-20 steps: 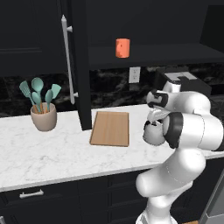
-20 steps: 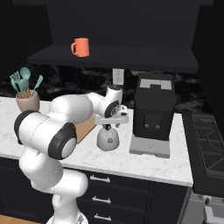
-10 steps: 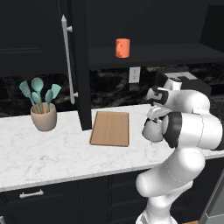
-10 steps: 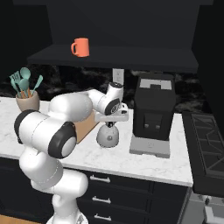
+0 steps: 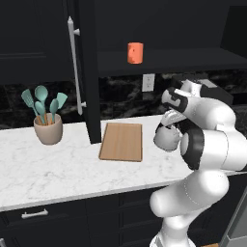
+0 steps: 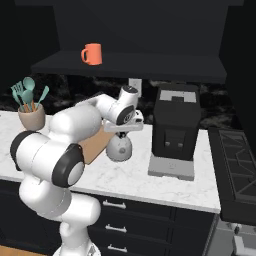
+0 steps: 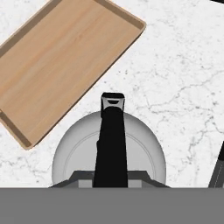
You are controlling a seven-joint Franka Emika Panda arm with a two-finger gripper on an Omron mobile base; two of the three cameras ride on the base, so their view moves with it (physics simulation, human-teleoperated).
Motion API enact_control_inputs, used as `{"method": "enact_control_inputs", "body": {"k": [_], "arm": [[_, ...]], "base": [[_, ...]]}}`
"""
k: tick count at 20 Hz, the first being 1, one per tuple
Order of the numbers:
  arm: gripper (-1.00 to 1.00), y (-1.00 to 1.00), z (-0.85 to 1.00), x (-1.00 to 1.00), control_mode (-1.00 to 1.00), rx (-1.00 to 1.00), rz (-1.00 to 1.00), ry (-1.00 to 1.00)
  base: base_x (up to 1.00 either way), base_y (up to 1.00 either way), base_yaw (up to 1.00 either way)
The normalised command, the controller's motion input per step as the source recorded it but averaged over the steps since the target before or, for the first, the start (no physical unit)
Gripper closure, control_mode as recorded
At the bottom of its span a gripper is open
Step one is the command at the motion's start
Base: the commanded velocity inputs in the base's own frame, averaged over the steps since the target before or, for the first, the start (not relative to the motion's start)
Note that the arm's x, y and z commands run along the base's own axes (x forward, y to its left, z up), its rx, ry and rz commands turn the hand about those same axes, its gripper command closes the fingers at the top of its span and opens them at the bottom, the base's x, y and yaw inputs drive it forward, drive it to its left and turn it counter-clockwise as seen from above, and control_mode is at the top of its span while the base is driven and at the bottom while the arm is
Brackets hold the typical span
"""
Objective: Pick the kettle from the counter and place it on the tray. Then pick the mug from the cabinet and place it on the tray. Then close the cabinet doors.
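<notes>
The counter (image 5: 58,169) is seen carrying the tray (image 5: 121,141) near its back edge, below the open cabinet (image 6: 125,65) where the mug (image 5: 135,52) is shelved. The kettle (image 6: 119,146) is seen held above the counter just beside the tray's right edge, directly beneath the gripper (image 6: 123,131), its dark handle (image 7: 111,140) running along the hand view. The gripper is judged closed on that handle, so a short carry leftward and a lowering onto the tray are called for.

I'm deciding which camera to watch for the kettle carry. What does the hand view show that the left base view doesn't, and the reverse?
Hand view alone: the kettle's dark handle from above. Left base view alone: the mug on the cabinet shelf, the utensil pot and an open cabinet door. Both: the kettle, the bare tray and the marble counter.
</notes>
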Motion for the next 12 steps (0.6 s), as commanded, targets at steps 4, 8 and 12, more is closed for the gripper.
{"method": "enact_control_inputs", "body": {"k": [4, 8, 12], "arm": [[1.00, 0.04, 0.00, 0.00, -1.00, 0.00, 0.00, 0.00], [1.00, 0.11, 0.00, 0.07, -1.00, 0.00, 0.00, 0.00], [1.00, 0.46, 0.00, 0.19, -1.00, 0.00, 0.00, 0.00]], "base": [[0.00, 0.00, 0.00], [0.00, 0.00, 0.00], [0.00, 0.00, 0.00]]}}
